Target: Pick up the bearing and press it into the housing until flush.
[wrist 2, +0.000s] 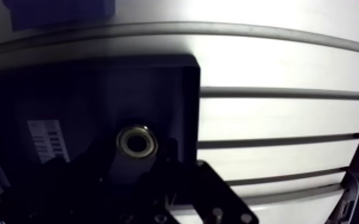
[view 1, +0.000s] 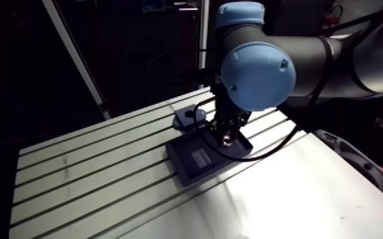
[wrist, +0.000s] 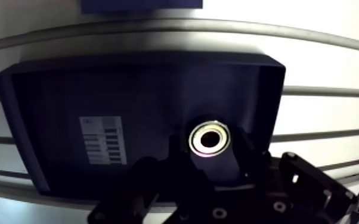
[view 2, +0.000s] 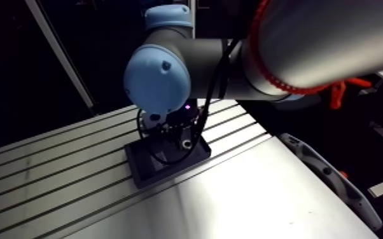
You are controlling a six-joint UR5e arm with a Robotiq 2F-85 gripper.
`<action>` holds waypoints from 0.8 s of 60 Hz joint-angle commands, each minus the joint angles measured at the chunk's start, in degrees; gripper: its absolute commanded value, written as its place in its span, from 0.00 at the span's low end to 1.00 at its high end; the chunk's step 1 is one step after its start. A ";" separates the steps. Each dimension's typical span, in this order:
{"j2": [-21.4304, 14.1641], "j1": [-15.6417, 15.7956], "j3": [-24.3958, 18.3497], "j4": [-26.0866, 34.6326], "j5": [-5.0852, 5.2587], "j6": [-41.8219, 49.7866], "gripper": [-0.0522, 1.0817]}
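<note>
The bearing [wrist: 209,138], a small shiny metal ring, sits low over the floor of a dark shallow tray [wrist: 68,89], near the tray's corner. My gripper [wrist: 209,148] reaches down into the tray, and its two dark fingers [wrist: 178,150] press against the ring from both sides, shut on it. The housing [view 1: 186,118], a small blue-grey block, stands on the slotted table just beyond the tray's far edge; in the wrist view only a blue strip of the housing [wrist: 140,5] shows ahead of the tray.
A white printed label [wrist: 104,140] lies on the tray floor beside the bearing. The slotted aluminium table [view 1: 79,171] stretches out around the tray. A smooth bright sheet [view 1: 283,197] covers the near side of the table.
</note>
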 commanded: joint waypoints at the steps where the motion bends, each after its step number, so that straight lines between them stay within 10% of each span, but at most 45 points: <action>1: 0.30 0.00 -0.15 0.00 -0.02 -0.09 0.49; 48: 0.58 0.00 -0.50 0.09 -0.11 -0.09 0.56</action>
